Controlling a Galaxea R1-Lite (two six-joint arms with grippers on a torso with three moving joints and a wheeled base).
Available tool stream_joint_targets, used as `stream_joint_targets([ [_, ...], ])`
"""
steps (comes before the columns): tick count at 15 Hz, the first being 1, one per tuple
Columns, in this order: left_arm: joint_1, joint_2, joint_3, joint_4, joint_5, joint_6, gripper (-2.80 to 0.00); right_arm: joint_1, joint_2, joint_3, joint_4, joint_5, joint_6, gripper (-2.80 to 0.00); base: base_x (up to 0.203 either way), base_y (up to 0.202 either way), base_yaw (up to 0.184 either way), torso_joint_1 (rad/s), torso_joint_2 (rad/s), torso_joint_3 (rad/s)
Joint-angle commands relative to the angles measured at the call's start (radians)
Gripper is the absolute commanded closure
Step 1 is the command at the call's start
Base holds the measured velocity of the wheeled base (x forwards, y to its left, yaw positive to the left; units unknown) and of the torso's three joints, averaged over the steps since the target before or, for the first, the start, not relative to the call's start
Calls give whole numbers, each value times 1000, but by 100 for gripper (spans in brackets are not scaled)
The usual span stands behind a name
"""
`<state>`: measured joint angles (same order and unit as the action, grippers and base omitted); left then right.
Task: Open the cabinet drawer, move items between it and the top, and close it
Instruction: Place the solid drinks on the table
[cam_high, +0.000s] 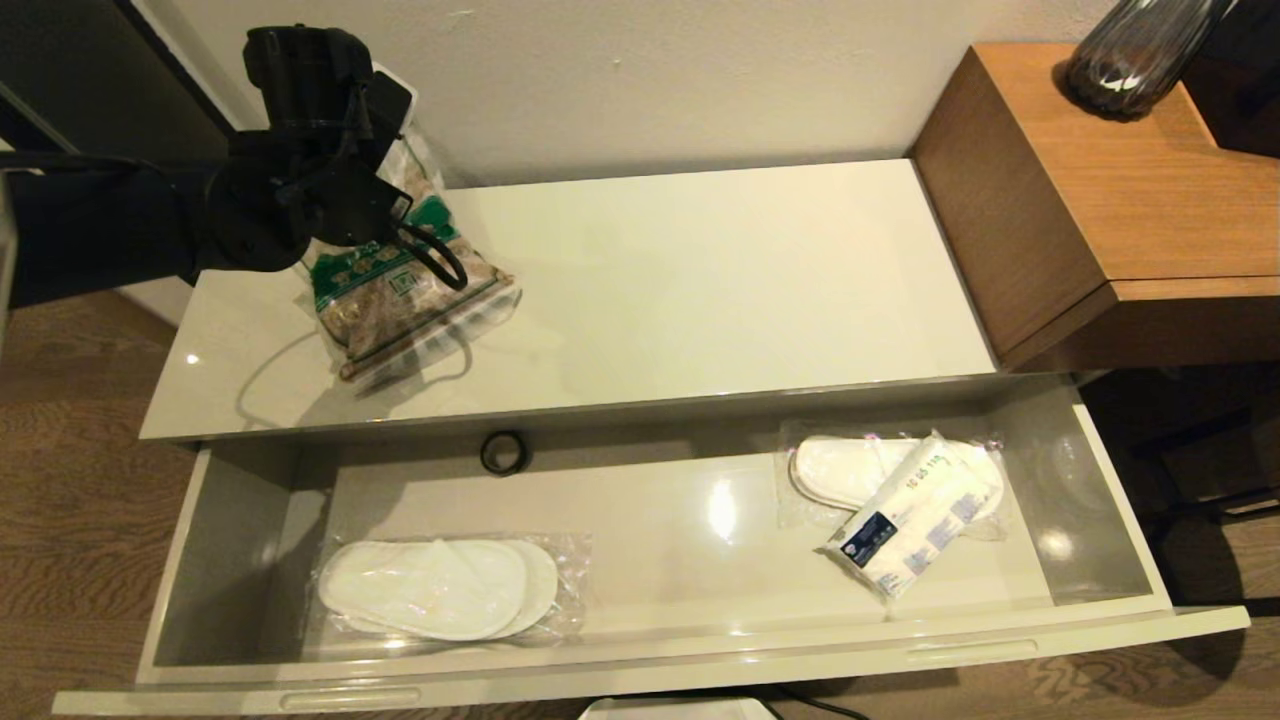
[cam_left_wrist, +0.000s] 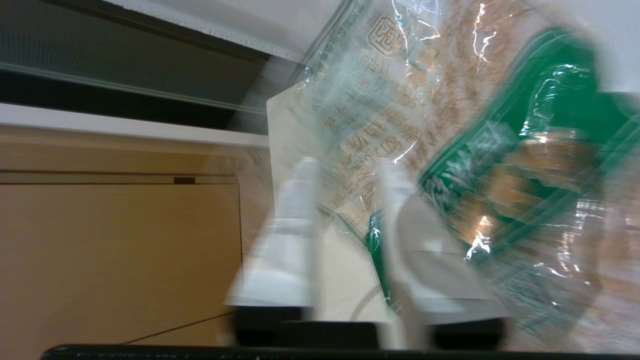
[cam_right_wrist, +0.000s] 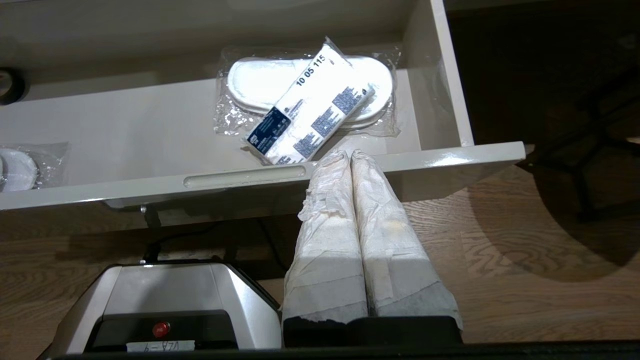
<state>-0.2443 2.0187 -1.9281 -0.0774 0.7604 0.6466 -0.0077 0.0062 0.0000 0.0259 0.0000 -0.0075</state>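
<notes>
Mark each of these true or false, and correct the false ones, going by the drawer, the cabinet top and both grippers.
1. The cabinet drawer is shut. False: it stands pulled out.
2. The tissue pack lies in the drawer, partly on wrapped slippers. True.
3. The snack bag is in the drawer. False: it is at the top, lower end touching the surface.
4. The left gripper is at the snack bag. True.
5. The right gripper holds the tissue pack. False: its fingers are together, empty, before the drawer front.
</notes>
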Motion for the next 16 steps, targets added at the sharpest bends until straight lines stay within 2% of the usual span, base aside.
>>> stream_joint_targets([
  [1, 0, 10, -2, -21, 5, 4, -280, 0, 0, 1, 0, 0, 0, 0, 0, 0, 0, 0, 0, 0],
  [4, 1, 9, -2, -163, 9, 10, -280, 0, 0, 2, 0, 0, 0, 0, 0, 0, 0, 0, 0, 0],
  [5, 2, -9, 0, -176, 11, 21, -280, 0, 0, 1, 0, 0, 0, 0, 0, 0, 0, 0, 0, 0],
  [7, 2, -77, 4, -142, 18, 33, -280, 0, 0, 0, 0, 0, 0, 0, 0, 0, 0, 0, 0, 0],
  [8, 2, -116, 10, -89, 20, 37, -280, 0, 0, 0, 0, 0, 0, 0, 0, 0, 0, 0, 0, 0],
  [9, 2, -170, 16, 5, 16, 33, -280, 0, 0, 1, 0, 0, 0, 0, 0, 0, 0, 0, 0, 0],
  [11, 6, -283, 9, 352, -38, -5, -280, 0, 0, 1, 0, 0, 0, 0, 0, 0, 0, 0, 0, 0],
  [12, 17, -350, 3, 527, -93, -26, -280, 0, 0, 0, 0, 0, 0, 0, 0, 0, 0, 0, 0, 0],
  [14, 63, -471, -3, 861, -268, -81, -280, 0, 0, 1, 0, 0, 0, 0, 0, 0, 0, 0, 0, 0],
  [16, 96, -547, -5, 1100, -404, -177, -280, 0, 0, 0, 0, 0, 0, 0, 0, 0, 0, 0, 0, 0],
])
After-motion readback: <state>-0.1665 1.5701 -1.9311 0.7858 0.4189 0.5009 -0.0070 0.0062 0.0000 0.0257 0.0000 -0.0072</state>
